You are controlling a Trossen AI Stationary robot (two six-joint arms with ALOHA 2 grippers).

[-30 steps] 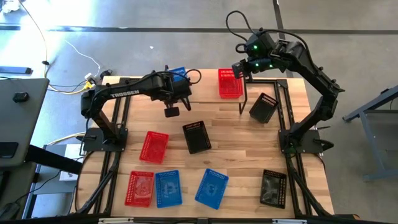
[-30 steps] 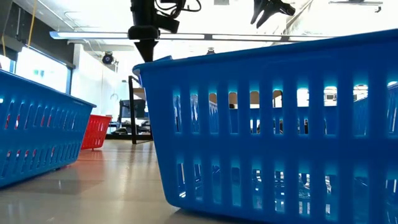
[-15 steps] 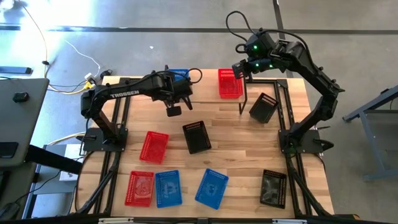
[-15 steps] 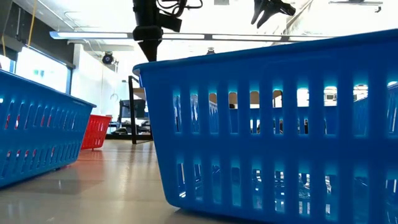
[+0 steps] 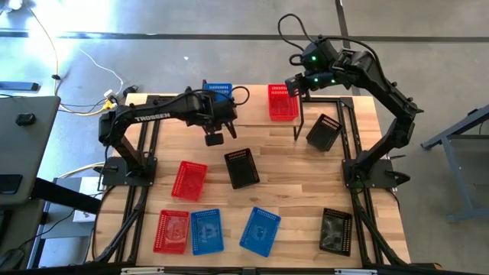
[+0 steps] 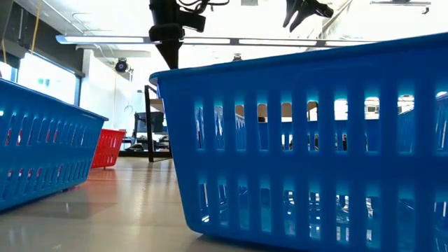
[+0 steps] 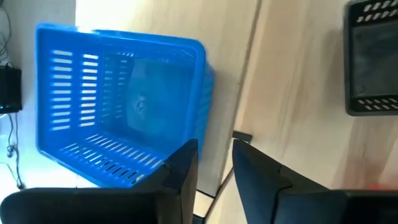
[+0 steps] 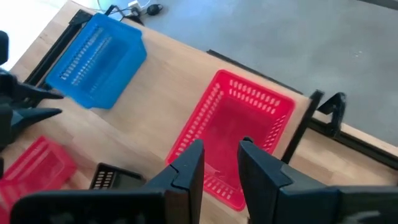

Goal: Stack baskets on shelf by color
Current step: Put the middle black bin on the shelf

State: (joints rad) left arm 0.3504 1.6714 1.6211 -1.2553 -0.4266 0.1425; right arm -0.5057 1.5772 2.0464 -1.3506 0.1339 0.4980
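Wooden shelf, left tool parted, empty beside blue basket, right tool seemingly empty above red basket

Robotics lab; concrete floor; loose cables

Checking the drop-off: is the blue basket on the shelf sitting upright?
Upright: the blue basket shows its open top and solid floor, resting on the shelf.

Blue basket just beyond parted hand
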